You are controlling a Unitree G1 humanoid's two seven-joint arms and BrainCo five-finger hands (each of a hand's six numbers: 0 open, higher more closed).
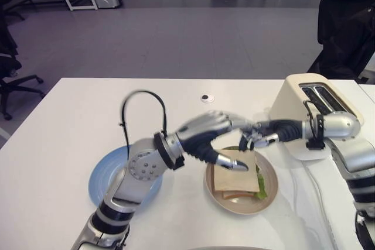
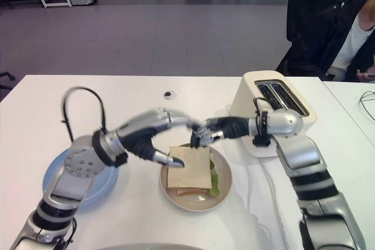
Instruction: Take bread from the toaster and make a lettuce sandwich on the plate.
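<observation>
Sandwich: it sits on the tan plate (image 1: 234,209), near the front middle of the white table (image 1: 70,121). You see a top bread slice (image 1: 239,171) lying flat. Lettuce (image 1: 263,189) sticks out at its right edge, and a second slice (image 1: 233,195) shows below its front edge.

Left hand (image 1: 205,134): it hangs over the left half of the tan plate, with the forearm coming in from the lower left. The fingers are stretched out and are not wrapped round anything. One dark fingertip (image 1: 237,166) is well above the top slice close to its left edge. The hand holds nothing.

Right hand (image 1: 261,136): it is at the far edge of the tan plate, just above the back of the sandwich and almost touching the left hand's upper fingers. The forearm runs in from the right, in front of the toaster. The hand is blurred, so you cannot tell whether it grips anything.

Toaster (image 1: 293,95): cream coloured, standing at the right of the table, behind and to the right of the tan plate. Its two slots (image 1: 321,98) face up, and you cannot see down into them.

Other items: a blue plate (image 1: 96,182) lies to the left of the tan plate, partly under the left forearm. A small round grommet (image 1: 206,98) is set in the tabletop behind the hands.
</observation>
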